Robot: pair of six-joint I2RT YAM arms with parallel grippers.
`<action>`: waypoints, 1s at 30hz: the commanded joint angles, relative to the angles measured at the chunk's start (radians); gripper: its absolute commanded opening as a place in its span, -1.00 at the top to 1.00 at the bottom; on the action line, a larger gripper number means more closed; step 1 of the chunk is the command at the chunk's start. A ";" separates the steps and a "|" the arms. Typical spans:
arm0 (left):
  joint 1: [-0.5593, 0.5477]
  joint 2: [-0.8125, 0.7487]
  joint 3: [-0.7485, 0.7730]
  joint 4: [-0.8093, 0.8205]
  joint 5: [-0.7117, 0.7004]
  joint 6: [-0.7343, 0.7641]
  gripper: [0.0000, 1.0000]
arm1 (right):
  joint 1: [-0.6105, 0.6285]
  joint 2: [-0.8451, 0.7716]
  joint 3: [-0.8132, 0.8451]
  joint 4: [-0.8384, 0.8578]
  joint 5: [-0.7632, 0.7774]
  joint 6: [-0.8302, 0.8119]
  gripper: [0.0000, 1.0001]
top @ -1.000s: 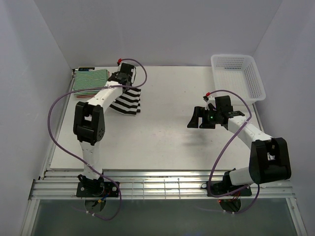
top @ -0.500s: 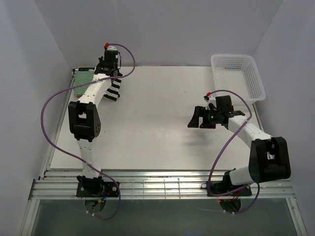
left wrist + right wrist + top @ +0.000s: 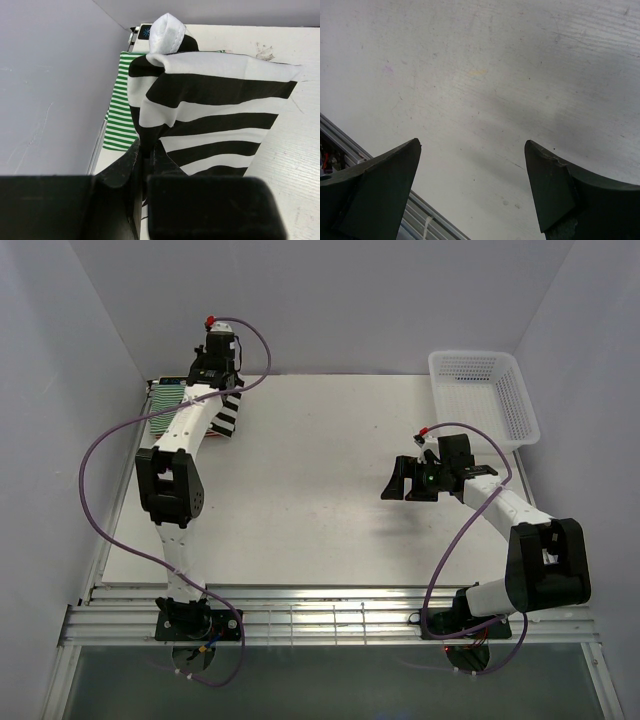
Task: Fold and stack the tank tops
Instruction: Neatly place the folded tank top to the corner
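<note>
L end effector [image 3: 145,160] moved further to upper left, clenched on black-and-white tank top [image 3: 215,115], hanging just beside green-and-white top [image 3: 120,125]; R end effector [image 3: 472,144] released above mid-right counter [image 3: 495,75]

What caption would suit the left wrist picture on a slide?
Left gripper shut on the hanging black-and-white tank top, the green-and-white tank top lying on the table beyond.

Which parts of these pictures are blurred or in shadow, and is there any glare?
Top external view: soft, even light, no glare; only a faint shadow on the table near the right hand. Left wrist view: the left hand is a blurred dark mass, while the black-and-white tank top is sharp. Right wrist view: the fingers are soft-edged, with a dim shadow band between them.
</note>
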 commanded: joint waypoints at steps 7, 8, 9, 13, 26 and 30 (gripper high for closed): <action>0.010 -0.110 0.048 -0.008 -0.004 -0.018 1.00 | -0.003 -0.023 0.036 0.010 -0.017 -0.010 -0.80; 0.010 -0.111 0.052 -0.006 -0.005 -0.018 1.00 | -0.003 -0.023 0.036 0.010 -0.017 -0.010 -0.80; 0.010 -0.113 0.059 -0.008 -0.013 -0.018 1.00 | -0.003 -0.021 0.037 0.010 -0.017 -0.010 -0.80; 0.012 -0.111 0.080 -0.015 -0.004 -0.022 1.00 | -0.003 -0.018 0.037 0.012 -0.018 -0.010 -0.80; 0.020 -0.105 0.094 -0.043 0.007 -0.052 1.00 | -0.003 0.003 0.037 0.012 -0.023 -0.010 -0.80; 0.020 -0.118 0.098 -0.049 0.042 -0.064 1.00 | -0.002 0.013 0.039 0.012 -0.023 -0.010 -0.80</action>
